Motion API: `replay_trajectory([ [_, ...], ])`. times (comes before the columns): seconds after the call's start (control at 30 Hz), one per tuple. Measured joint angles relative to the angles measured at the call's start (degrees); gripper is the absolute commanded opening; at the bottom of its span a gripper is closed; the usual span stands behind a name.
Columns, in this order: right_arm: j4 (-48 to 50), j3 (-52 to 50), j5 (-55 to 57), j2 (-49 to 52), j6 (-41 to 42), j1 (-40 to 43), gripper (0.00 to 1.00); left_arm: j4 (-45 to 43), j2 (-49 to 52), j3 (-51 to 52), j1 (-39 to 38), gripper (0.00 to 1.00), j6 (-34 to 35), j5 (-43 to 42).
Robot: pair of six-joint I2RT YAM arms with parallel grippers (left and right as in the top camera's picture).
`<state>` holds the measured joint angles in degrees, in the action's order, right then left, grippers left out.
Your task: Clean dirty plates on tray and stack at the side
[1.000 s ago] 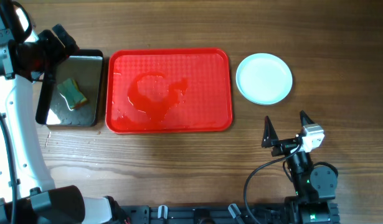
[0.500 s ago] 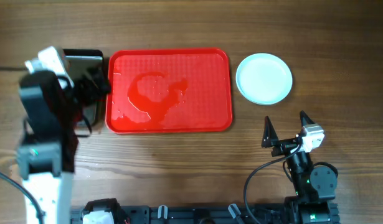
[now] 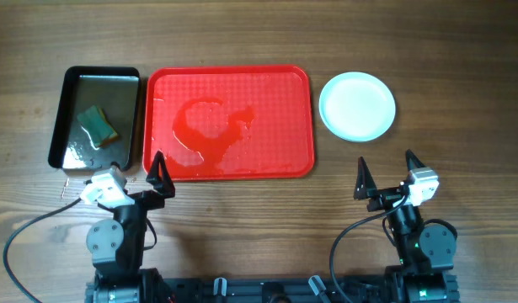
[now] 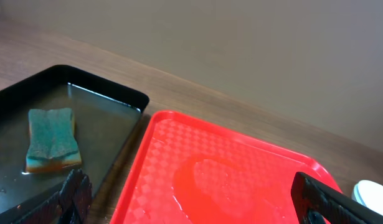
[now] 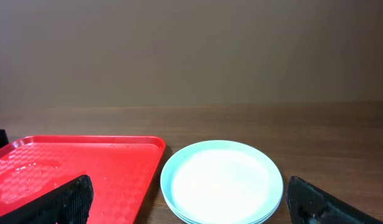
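Note:
The red tray [image 3: 284, 93] lies at the table's middle with a wet sauce puddle on it and no plate; it also shows in the left wrist view [image 4: 241, 162] and the right wrist view [image 5: 116, 155]. A stack of clean pale plates [image 3: 357, 105] sits to the tray's right, seen close in the right wrist view [image 5: 221, 180]. My left gripper [image 3: 128, 172] is open and empty near the front edge, below the tray's left corner. My right gripper [image 3: 385, 175] is open and empty in front of the plates.
A black pan [image 3: 73, 101] holding murky water and a green-and-yellow sponge [image 3: 98, 125] stands left of the tray; it also shows in the left wrist view [image 4: 98, 99] with the sponge [image 4: 51, 138]. A plain wall rises behind the table.
The left arm has drawn back from over the black pan to the front of the table, uncovering pan and sponge. The right arm has not moved.

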<state>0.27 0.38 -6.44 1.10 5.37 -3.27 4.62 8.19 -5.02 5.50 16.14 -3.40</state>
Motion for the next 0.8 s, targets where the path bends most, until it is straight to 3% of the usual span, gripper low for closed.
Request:
replay_trajectory([
  [0.27, 0.00, 0.00, 0.00, 0.00, 0.00, 0.00, 1.00, -0.17, -7.26, 4.04, 0.79, 1.00, 0.02, 0.55],
  [0.8, 0.00, 0.00, -0.02, 0.00, 0.00, 0.00, 1.00, -0.17, -7.39, 4.07, 0.87, 1.00, 0.02, 0.52],
])
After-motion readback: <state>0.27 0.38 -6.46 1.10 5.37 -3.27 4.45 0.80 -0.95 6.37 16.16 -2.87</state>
